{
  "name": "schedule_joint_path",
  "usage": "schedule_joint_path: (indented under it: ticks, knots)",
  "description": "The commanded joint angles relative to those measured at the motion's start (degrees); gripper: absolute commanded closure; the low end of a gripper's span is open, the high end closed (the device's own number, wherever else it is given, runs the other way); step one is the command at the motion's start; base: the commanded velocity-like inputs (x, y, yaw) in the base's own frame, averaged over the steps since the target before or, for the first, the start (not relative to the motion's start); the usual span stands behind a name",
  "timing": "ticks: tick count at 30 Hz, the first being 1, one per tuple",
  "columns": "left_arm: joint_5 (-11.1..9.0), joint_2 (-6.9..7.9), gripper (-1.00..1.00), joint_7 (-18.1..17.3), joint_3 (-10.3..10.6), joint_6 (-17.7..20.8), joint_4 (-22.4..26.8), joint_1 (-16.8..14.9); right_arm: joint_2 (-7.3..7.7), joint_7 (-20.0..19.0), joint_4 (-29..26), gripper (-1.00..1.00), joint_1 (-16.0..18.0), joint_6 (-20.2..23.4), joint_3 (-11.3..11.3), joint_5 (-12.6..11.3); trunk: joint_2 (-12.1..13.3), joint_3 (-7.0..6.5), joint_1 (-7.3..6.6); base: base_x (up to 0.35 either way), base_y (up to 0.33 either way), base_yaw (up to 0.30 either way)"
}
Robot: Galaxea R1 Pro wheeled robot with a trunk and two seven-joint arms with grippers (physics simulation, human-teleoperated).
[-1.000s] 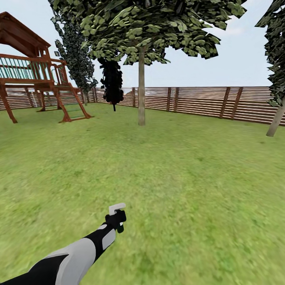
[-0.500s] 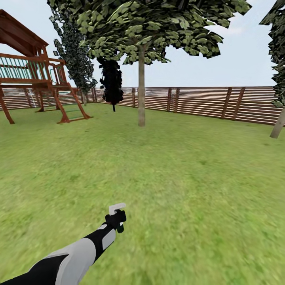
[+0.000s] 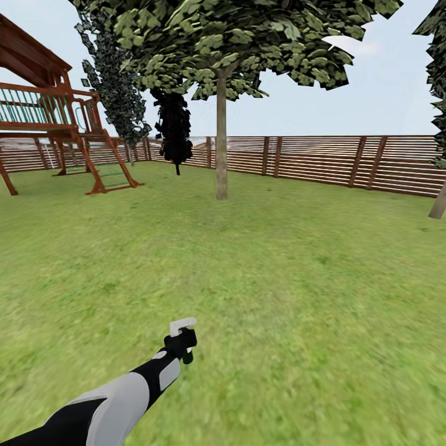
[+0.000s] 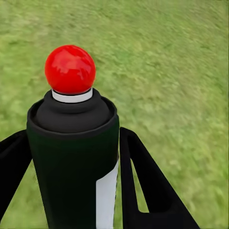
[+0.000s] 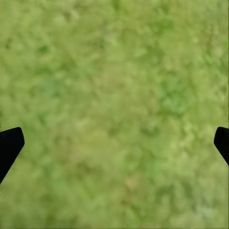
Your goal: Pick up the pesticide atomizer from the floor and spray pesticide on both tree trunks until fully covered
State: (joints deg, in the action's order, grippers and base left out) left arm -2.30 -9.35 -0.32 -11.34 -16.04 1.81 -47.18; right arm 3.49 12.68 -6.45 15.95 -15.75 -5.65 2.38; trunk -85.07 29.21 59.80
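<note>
My left gripper (image 3: 184, 342) reaches out low over the lawn, shut on the pesticide atomizer (image 4: 71, 157). The atomizer is a dark bottle with a pale stripe and a red ball top, held between the black fingers (image 4: 145, 183). Straight ahead stands one tree with its bare tree trunk (image 3: 221, 152) under a blocky green crown (image 3: 235, 43). At the far right edge a second tree trunk (image 3: 438, 208) leans in front of the fence. My right gripper (image 5: 114, 143) is open over bare grass, with nothing between its fingertips (image 5: 9, 145).
A brown slat fence (image 3: 322, 160) closes the lawn behind the trees. A wooden playset (image 3: 56, 124) stands at the back left, with dark conifers (image 3: 173, 127) beside it. Open grass (image 3: 260, 279) lies between me and the middle trunk.
The whole view has shifted: the playset slid left and the right trunk slid towards the right edge, so the camera moved. The left arm keeps its pose with the atomizer.
</note>
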Motion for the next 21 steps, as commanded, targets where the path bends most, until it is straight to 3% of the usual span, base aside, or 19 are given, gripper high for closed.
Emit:
schedule_joint_path:
  ticks: [1,21]
  knots:
    - [-0.19,0.09,1.0,-0.03,-0.09,-0.2,-0.05,-0.04,0.0,-0.02,0.05,-1.0,0.04,-0.25,-0.44,0.22,-0.03,0.06,0.03,0.35,0.0,0.0]
    - [-0.22,0.48,1.0,0.06,0.0,-0.04,-0.05,-0.03,-0.2,-0.04,0.55,-1.0,0.04,-0.07,-0.5,0.17,-0.03,0.06,0.03,0.35,0.0,0.0]
